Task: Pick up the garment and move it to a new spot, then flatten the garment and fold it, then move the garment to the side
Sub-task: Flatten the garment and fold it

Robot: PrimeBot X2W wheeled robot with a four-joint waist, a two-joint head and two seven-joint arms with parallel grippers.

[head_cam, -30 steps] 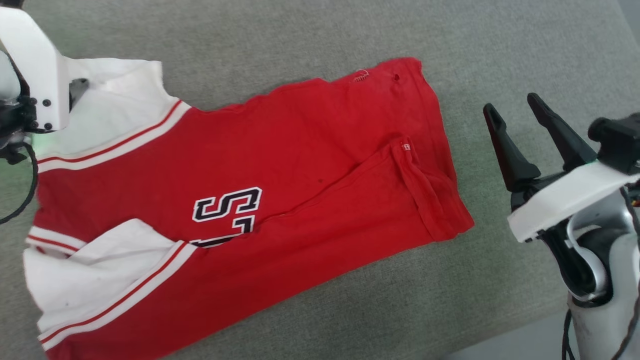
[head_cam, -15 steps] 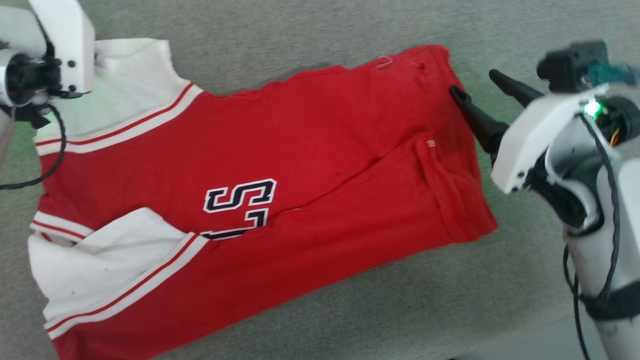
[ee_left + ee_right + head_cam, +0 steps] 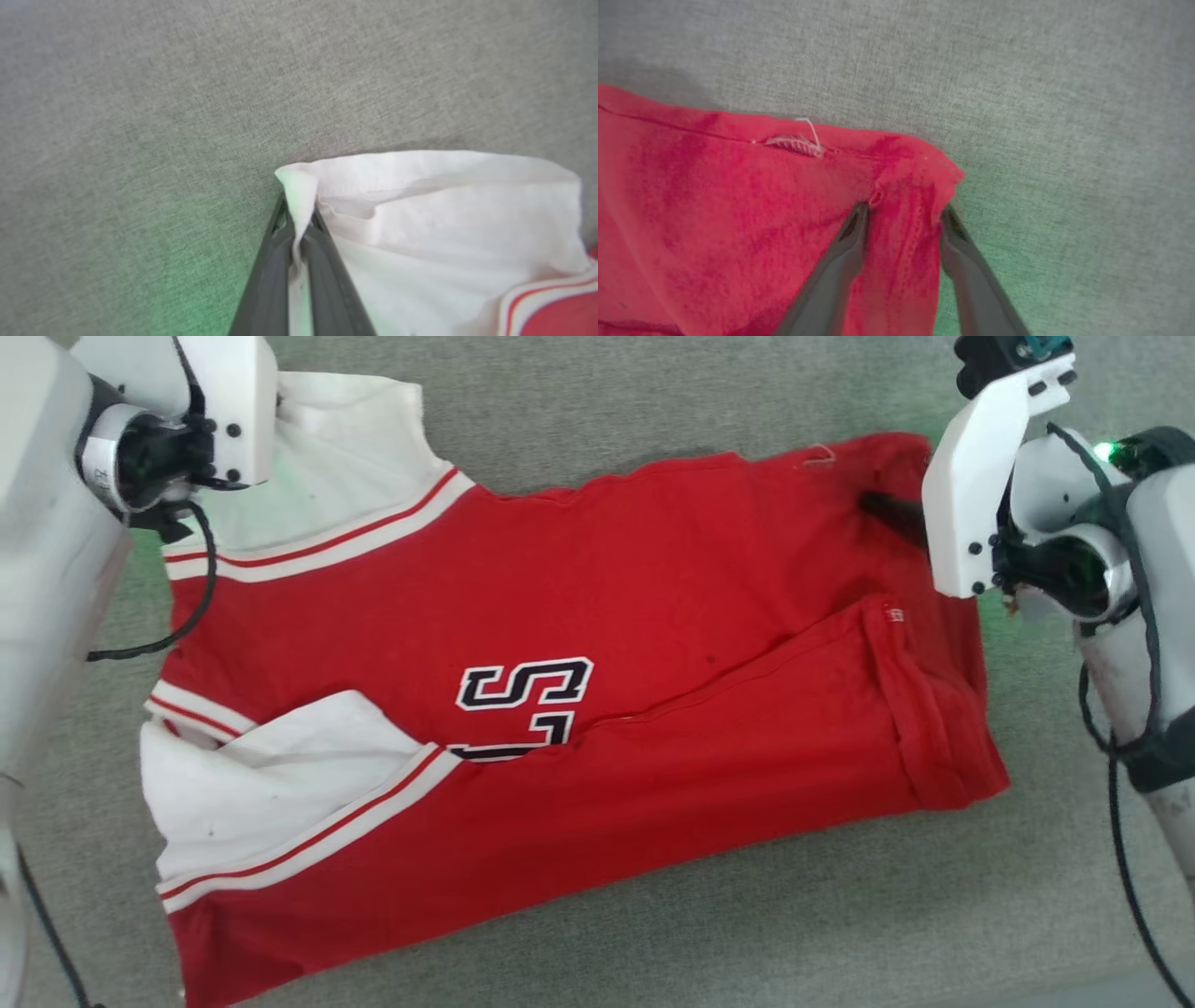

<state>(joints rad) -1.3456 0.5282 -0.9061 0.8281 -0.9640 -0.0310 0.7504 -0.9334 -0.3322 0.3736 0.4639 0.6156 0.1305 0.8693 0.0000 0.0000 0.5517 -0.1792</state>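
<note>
Left hand [image 3: 299, 212] clamped on garment [image 3: 653, 616] at white sleeve corner [image 3: 299, 182]; right hand [image 3: 905, 208] apart, straddling red hem corner [image 3: 924, 172]. Probably securing both far corners for folding.

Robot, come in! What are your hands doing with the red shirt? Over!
Left gripper shut on white sleeve corner of the garment. Right gripper open, astride the red hem corner. Garment on grey surface, near side folded over its lettering.

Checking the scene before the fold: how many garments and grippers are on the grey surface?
garment: 1
grippers: 2 (left gripper, right gripper)
Total: 3
</note>
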